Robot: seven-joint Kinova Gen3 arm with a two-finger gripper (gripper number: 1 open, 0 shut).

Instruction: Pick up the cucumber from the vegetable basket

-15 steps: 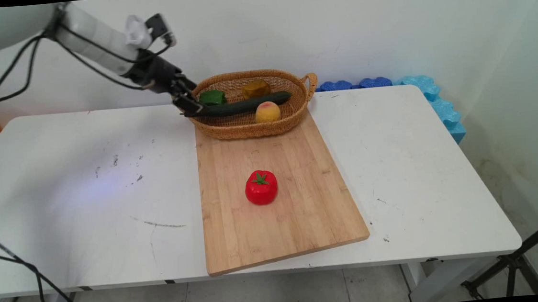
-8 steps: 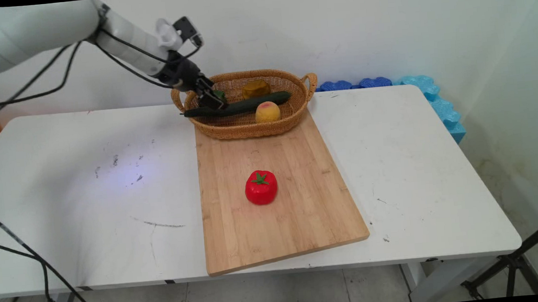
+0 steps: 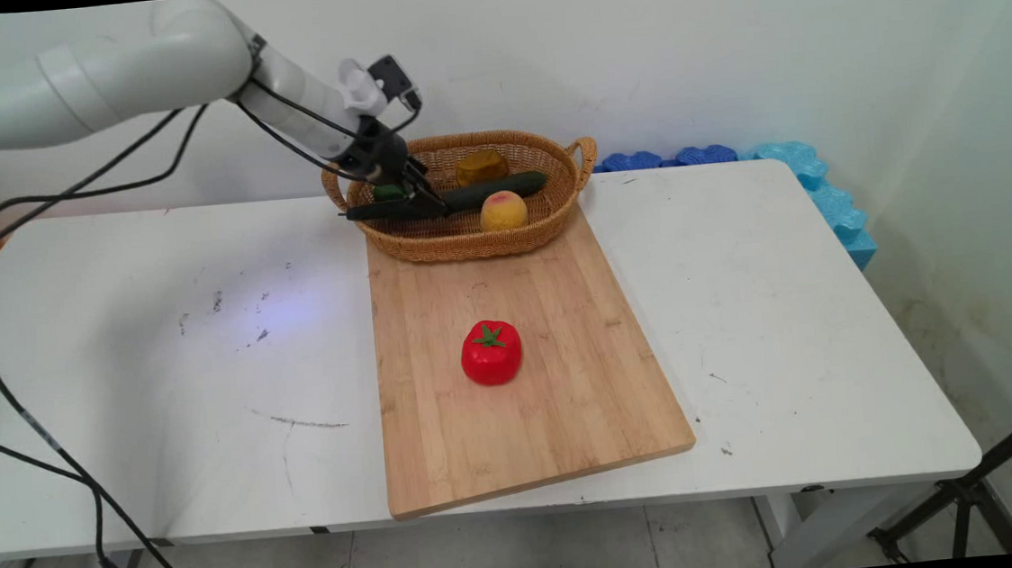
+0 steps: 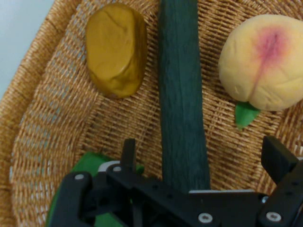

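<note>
A woven basket [image 3: 458, 244] at the back of the table holds a long dark green cucumber [image 3: 490, 192], a peach [image 3: 503, 210], a brown-yellow lump [image 3: 481, 167] and a green pepper [image 3: 388, 191]. My gripper [image 3: 424, 203] is down inside the basket's left half. In the hand view the gripper [image 4: 203, 156] is open and straddles the cucumber [image 4: 182, 85], one finger on each side. The peach [image 4: 265, 66] lies to the right, the brown lump [image 4: 116, 47] to the upper left, and the pepper [image 4: 87, 165] is partly hidden behind the left linkage.
A wooden cutting board [image 3: 535, 417] lies in front of the basket with a red tomato [image 3: 491, 352] near its middle. Blue foam blocks [image 3: 786, 172] line the wall at the back right. Black cables hang at the left edge.
The gripper has moved right from the cucumber's left tip, along the cucumber and into the basket, covering most of the green pepper. Nothing else has moved.
</note>
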